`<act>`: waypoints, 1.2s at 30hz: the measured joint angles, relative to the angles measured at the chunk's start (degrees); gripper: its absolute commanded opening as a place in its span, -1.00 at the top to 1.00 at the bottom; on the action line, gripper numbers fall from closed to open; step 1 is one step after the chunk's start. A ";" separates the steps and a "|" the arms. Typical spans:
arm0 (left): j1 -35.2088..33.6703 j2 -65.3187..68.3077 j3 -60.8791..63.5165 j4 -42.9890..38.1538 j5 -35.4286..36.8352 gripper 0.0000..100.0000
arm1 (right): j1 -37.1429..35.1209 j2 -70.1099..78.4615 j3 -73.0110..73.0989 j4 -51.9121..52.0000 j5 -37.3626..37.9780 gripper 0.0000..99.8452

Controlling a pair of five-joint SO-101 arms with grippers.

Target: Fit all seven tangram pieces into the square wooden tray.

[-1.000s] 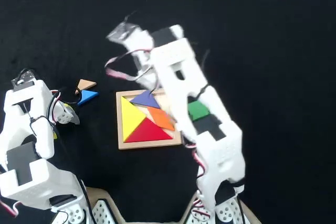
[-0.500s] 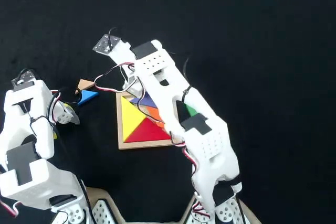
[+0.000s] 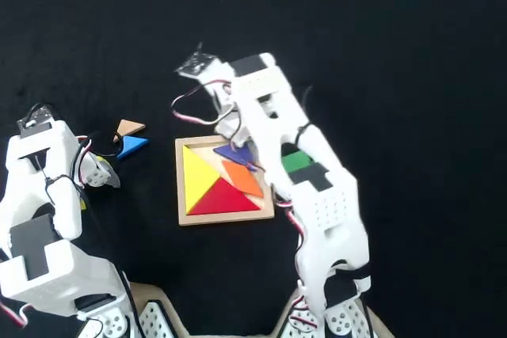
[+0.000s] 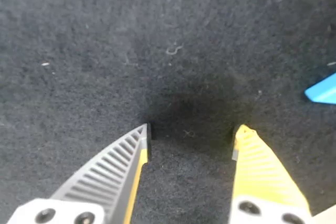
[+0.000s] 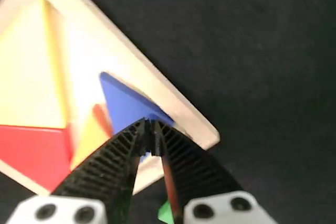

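The square wooden tray [image 3: 186,215] [image 5: 181,106] holds a yellow triangle [image 3: 198,173], a red triangle [image 3: 222,198], an orange piece [image 3: 244,177] and a dark blue triangle [image 3: 232,150] [image 5: 123,100] near its far edge. My right gripper [image 5: 150,128] is shut, its tips resting on the dark blue triangle's edge by the tray corner. A green piece [image 3: 299,161] [image 5: 165,212] lies just right of the tray, partly hidden by the right arm. A tan piece [image 3: 131,127] and a light blue triangle [image 3: 132,145] [image 4: 323,90] lie left of the tray. My left gripper [image 4: 194,128] hangs open over bare cloth near them.
Black cloth [image 3: 412,77] covers the whole table. The right arm [image 3: 317,195] stretches over the tray's right side. The left arm [image 3: 40,187] stands at the left edge, with cables around it.
The right arm swung left over the tray, then back right. The dark blue triangle has shifted a little to the right in the tray. The left arm has kept still.
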 measured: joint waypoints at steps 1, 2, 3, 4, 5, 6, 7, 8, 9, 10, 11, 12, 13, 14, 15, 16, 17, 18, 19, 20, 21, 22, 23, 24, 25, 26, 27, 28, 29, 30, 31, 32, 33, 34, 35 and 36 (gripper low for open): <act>0.00 0.00 0.00 0.00 0.00 0.47 | 0.70 0.00 0.00 0.35 0.00 0.98; 0.00 0.00 0.00 0.00 0.00 0.47 | 1.23 0.00 0.09 0.35 0.09 0.98; 0.00 0.00 0.00 0.00 0.00 0.47 | 1.49 0.00 0.09 0.35 0.18 0.98; 0.00 0.00 0.00 0.00 0.00 0.47 | 1.58 0.00 0.09 0.70 0.18 0.98; 0.00 0.00 0.00 0.00 0.00 0.47 | 1.58 0.00 0.09 1.49 0.18 0.98; 0.00 0.00 0.00 0.00 0.00 0.47 | 1.41 0.00 0.09 2.29 0.18 0.98; 0.00 0.00 0.00 0.00 0.00 0.47 | 1.05 -0.09 0.09 2.20 0.18 0.98; 0.00 0.00 0.00 0.00 0.00 0.47 | 0.53 -0.35 0.09 2.20 0.18 0.98; 0.00 0.00 0.00 0.00 0.00 0.47 | -0.44 -0.88 0.09 2.29 0.18 0.98; 0.00 0.00 0.00 0.00 0.00 0.47 | -1.67 -1.76 0.44 2.37 0.18 0.98; 0.00 0.00 0.00 0.00 0.00 0.47 | -3.16 -2.90 1.23 2.37 0.18 0.98; 0.00 0.00 0.00 0.00 0.00 0.47 | -4.57 -3.96 2.46 2.29 0.18 0.98; 0.00 0.00 0.00 0.00 0.00 0.47 | -6.07 -4.92 3.87 2.29 0.18 0.98; 0.00 0.00 0.00 0.00 0.00 0.47 | -7.30 -5.45 5.19 2.37 0.18 0.98; 0.00 0.00 0.00 0.00 0.00 0.47 | -8.09 -5.80 6.68 2.37 0.26 0.98; 0.00 0.00 0.00 0.00 0.00 0.47 | -8.53 -5.98 7.91 1.41 0.26 0.98; 0.00 0.00 0.00 0.00 0.00 0.47 | -8.53 -5.98 8.70 0.26 0.26 0.98; 0.00 0.00 0.00 0.00 0.00 0.47 | -8.53 -5.98 9.32 -0.26 0.26 0.98; 0.00 0.00 0.00 0.00 0.00 0.47 | -8.44 -5.98 9.85 -1.05 0.26 0.98; 0.00 0.00 0.00 0.00 0.00 0.47 | -8.44 -5.98 9.93 -1.49 0.26 0.98; 0.00 0.00 0.00 0.00 0.00 0.47 | -8.44 -5.98 9.93 -1.76 0.26 0.98; 0.00 0.00 0.00 0.00 0.00 0.47 | -8.53 -5.98 9.93 -1.93 0.26 0.98; 0.00 0.00 0.00 0.00 0.00 0.47 | -8.53 -5.98 9.93 -2.02 0.26 0.98; 0.00 0.00 0.00 0.00 0.00 0.47 | -8.53 -6.15 9.93 -2.11 0.26 0.98; 0.00 0.00 0.00 0.00 0.00 0.47 | -8.53 -6.33 10.02 -2.11 0.26 0.98; 0.00 0.00 0.00 0.00 0.00 0.47 | -8.62 -6.59 10.02 -2.11 0.26 0.98; 0.00 0.00 0.00 0.00 0.00 0.47 | -8.97 -6.95 10.02 -2.11 0.26 0.98; 0.00 0.00 0.00 0.00 0.00 0.47 | -9.32 -7.03 10.02 -2.29 0.26 0.98; 0.00 0.00 0.00 0.00 0.00 0.47 | -9.67 -7.03 10.02 -2.46 0.26 0.98; 0.00 0.00 0.00 0.00 0.00 0.47 | -10.20 -7.03 10.02 -2.46 0.26 0.98; 0.00 0.00 0.00 0.00 0.00 0.47 | -10.64 -7.03 10.02 -2.81 0.26 0.98; 0.00 0.00 0.00 0.00 0.00 0.47 | -11.08 -7.03 10.02 -3.08 0.26 0.98; 0.00 0.00 0.00 0.00 0.00 0.47 | -11.34 -7.03 10.02 -3.43 0.26 0.98; 0.00 0.00 0.00 0.00 0.00 0.47 | -11.52 -6.77 10.02 -3.78 0.26 0.98; 0.00 0.00 0.00 0.00 0.00 0.47 | -11.52 -6.33 10.02 -4.13 0.26 0.98; 0.00 0.00 0.00 0.00 0.00 0.47 | -11.52 -5.71 10.02 -4.57 0.26 0.98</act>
